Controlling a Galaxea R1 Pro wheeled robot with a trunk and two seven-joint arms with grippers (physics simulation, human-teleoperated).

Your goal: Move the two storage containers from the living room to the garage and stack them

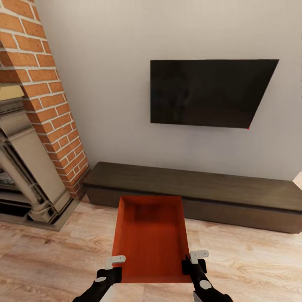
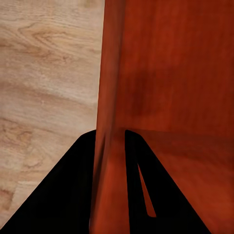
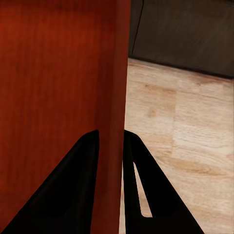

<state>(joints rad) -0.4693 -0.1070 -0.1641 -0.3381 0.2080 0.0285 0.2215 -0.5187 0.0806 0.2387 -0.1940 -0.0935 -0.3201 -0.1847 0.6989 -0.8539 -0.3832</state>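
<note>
So we've got the left gripper (image 2: 109, 141) pinched on the left side wall of the storage container (image 1: 149, 239) and the right gripper (image 3: 111, 141) pinched on its right wall, one finger inside and one outside each. The container hangs over the wood-plank floor (image 1: 251, 260), just in front of the long dark cabinet (image 1: 201, 184). The TV (image 1: 209, 92) sits above the cabinet, the brick fireplace (image 1: 42, 105) at its left end.

Orange-red storage container (image 1: 151, 239), plain-walled, its inner far end shaded darker. My left pincer (image 1: 112, 268) and right pincer (image 1: 193, 262): black, with light-grey brackets. Floor (image 1: 63, 260): light wood-grain planks. Fireplace (image 1: 46, 96): red brick, pale mortar. TV (image 1: 209, 92): black. Cabinet (image 1: 201, 188): dark brown.
</note>
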